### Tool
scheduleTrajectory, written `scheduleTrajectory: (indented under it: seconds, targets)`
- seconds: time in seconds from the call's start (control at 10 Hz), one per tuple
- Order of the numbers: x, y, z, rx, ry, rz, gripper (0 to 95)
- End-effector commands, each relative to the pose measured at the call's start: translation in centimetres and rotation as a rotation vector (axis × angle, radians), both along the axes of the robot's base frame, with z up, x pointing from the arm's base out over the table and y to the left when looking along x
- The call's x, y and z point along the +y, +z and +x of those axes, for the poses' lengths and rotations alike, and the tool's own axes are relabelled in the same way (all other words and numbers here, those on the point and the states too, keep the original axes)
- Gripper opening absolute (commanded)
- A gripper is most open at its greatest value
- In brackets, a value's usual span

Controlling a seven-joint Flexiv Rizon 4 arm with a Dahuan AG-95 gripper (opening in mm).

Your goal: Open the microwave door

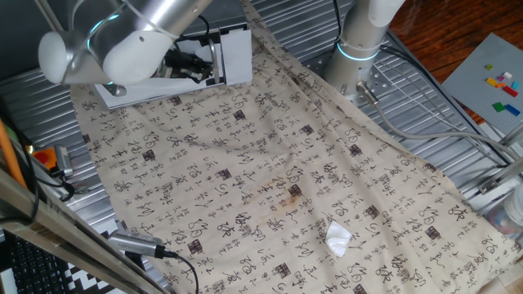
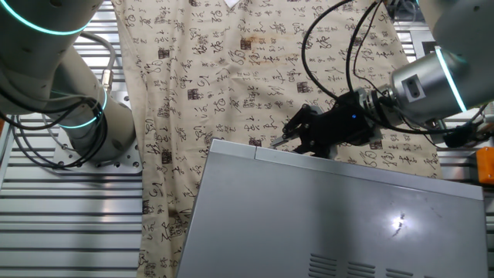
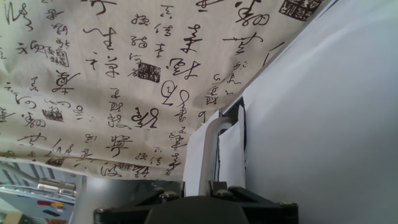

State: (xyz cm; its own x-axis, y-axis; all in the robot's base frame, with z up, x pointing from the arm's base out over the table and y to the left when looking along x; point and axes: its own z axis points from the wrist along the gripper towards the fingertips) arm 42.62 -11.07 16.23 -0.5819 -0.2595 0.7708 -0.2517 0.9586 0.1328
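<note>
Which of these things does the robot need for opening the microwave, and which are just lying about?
Needed:
microwave
microwave door
gripper

Just lying about:
printed cloth
crumpled white paper
coloured blocks on a grey board

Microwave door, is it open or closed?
Cannot tell for sure. The gripper is at the door edge, and the hand view shows only a thin dark gap there; no view shows inside.
</note>
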Motion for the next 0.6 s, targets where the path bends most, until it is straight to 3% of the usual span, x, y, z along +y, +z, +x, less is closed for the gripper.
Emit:
scheduleTrajectory:
  seconds: [0.1, 0.6]
  targets:
    - [0.10, 0.00, 0.05, 0.002, -0.004, -0.001, 19.0]
    - [0.26, -0.01, 0.25, 0.004, -0.025, -0.008, 19.0]
